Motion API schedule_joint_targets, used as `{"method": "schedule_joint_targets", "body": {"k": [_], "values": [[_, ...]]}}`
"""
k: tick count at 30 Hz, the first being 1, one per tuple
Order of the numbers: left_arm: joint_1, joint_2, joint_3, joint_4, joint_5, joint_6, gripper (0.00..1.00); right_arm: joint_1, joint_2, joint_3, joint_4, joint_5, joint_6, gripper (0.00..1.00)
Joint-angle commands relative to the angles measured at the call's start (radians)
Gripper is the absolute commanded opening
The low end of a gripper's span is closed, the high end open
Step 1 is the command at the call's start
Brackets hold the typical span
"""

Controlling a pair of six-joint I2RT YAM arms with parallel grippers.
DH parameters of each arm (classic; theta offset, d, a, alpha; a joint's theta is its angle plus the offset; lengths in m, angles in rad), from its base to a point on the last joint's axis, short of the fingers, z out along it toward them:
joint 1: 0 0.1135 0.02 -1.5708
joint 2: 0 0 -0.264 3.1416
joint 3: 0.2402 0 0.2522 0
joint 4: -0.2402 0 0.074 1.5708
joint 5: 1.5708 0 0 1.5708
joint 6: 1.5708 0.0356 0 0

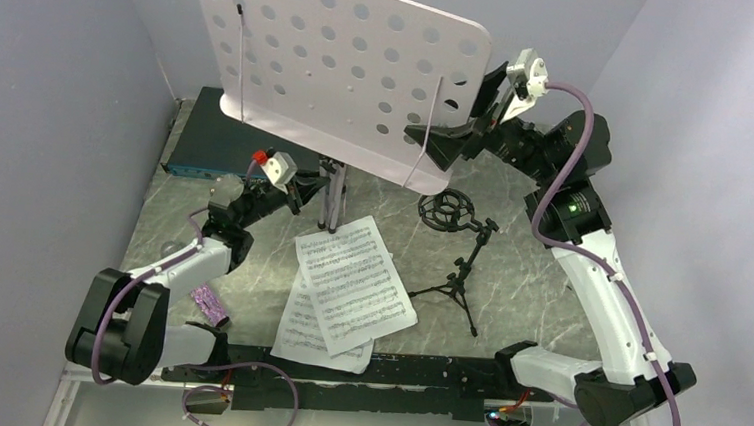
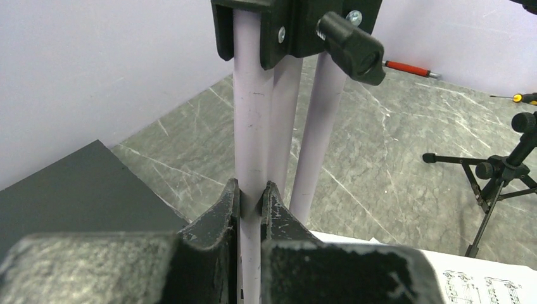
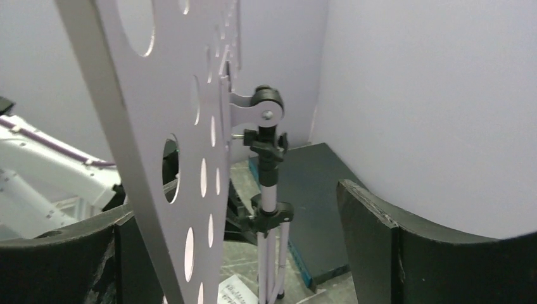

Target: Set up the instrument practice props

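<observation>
The pale lilac music stand stands at the back, its perforated plate [image 1: 344,60] tilted over the tripod legs [image 1: 330,198]. My left gripper [image 1: 306,194] is shut on one leg tube [image 2: 250,126], and the fingertips [image 2: 231,197] pinch it from both sides. My right gripper [image 1: 436,142] is open at the plate's right edge. That edge [image 3: 158,95] passes between its fingers, close to the left one. Two sheet-music pages [image 1: 353,282] lie overlapped on the table. The small black mic stand [image 1: 459,277] stands to their right. The glittery purple microphone [image 1: 211,306] lies beside my left arm.
A flat dark box with a blue front edge [image 1: 207,146] lies at the back left, behind the stand. A red-handled tool [image 2: 408,68] and a yellow-handled one [image 2: 525,98] lie near the far wall. Walls close in on the left, back and right.
</observation>
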Motion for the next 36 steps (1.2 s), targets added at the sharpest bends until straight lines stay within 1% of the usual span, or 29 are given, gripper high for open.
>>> {"method": "schedule_joint_targets", "body": {"k": [1, 3, 7, 13, 14, 18, 19, 23, 27, 30, 33, 36], "values": [[0.004, -0.030, 0.023, -0.014, -0.027, 0.006, 0.03, 0.001, -0.049, -0.045, -0.009, 0.153, -0.043, 0.92], [0.004, -0.027, 0.022, -0.018, -0.058, -0.020, 0.03, 0.000, -0.057, -0.058, -0.022, 0.167, -0.052, 0.94], [0.006, -0.026, 0.019, -0.015, -0.106, -0.053, 0.03, 0.001, -0.046, -0.034, -0.090, 0.155, -0.071, 0.94], [0.007, -0.032, 0.043, -0.081, -0.153, -0.083, 0.03, 0.000, -0.080, -0.099, -0.071, 0.179, -0.066, 0.91], [0.008, -0.033, 0.049, -0.096, -0.159, -0.090, 0.03, 0.001, -0.083, -0.103, -0.071, 0.176, -0.066, 0.89], [0.009, -0.046, 0.050, -0.103, -0.140, -0.081, 0.03, 0.000, -0.076, -0.104, -0.078, 0.151, -0.069, 0.74], [0.009, -0.050, 0.050, -0.109, -0.138, -0.074, 0.03, 0.000, -0.076, -0.104, -0.076, 0.148, -0.068, 0.72], [0.009, -0.069, 0.055, -0.148, -0.125, -0.038, 0.03, 0.000, -0.077, -0.115, -0.064, 0.141, -0.063, 0.66], [0.009, -0.079, 0.057, -0.164, -0.128, -0.038, 0.03, 0.000, -0.075, -0.112, -0.064, 0.136, -0.059, 0.64], [0.009, -0.084, 0.059, -0.166, -0.148, -0.050, 0.03, 0.000, -0.087, -0.126, -0.065, 0.152, -0.061, 0.66], [0.009, -0.079, 0.067, -0.179, -0.145, -0.056, 0.03, 0.000, -0.118, -0.164, -0.064, 0.207, -0.061, 0.72], [0.009, -0.071, 0.064, -0.170, -0.137, -0.059, 0.03, 0.000, -0.161, -0.224, -0.034, 0.239, -0.063, 0.90]]}}
